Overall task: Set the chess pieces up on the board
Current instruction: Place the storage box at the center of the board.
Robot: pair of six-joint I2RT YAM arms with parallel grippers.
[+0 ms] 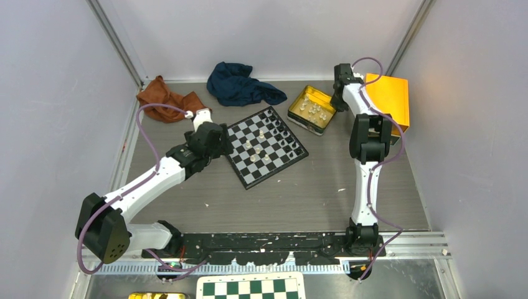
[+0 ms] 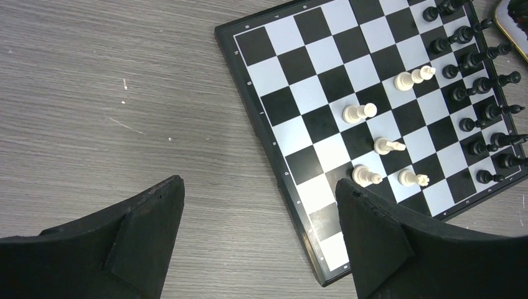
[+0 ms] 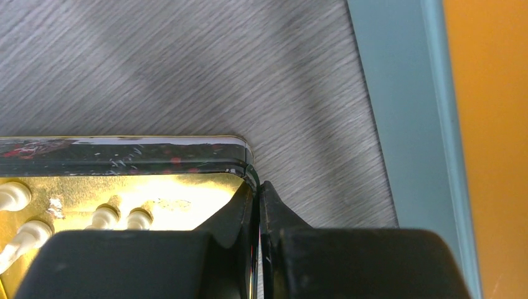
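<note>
Our left end effector [image 2: 259, 184] hangs released, jaws wide, over the left edge of the board [image 2: 324, 81]. One finger sits above the bare surface [image 2: 93, 93], the other above the board's edge. Just ahead of it stand five white pieces [image 2: 355, 113], and beyond them two rows of black pieces [image 2: 462, 93] line the far edge. Our right end effector [image 3: 256, 187] is clenched on the corner rim of the gold tin [image 3: 124, 156], with more white pieces inside, to its left.

Open: grey wood-grain tabletop [image 1: 299, 193] on the near side of the small black-and-white chessboard [image 1: 246, 172]. Obstructions: cream chess pieces [image 2: 360, 112] mid-board, black chess pieces [image 2: 482, 84] along its right edge, gold metal tin [image 1: 308, 126] just beyond.
</note>
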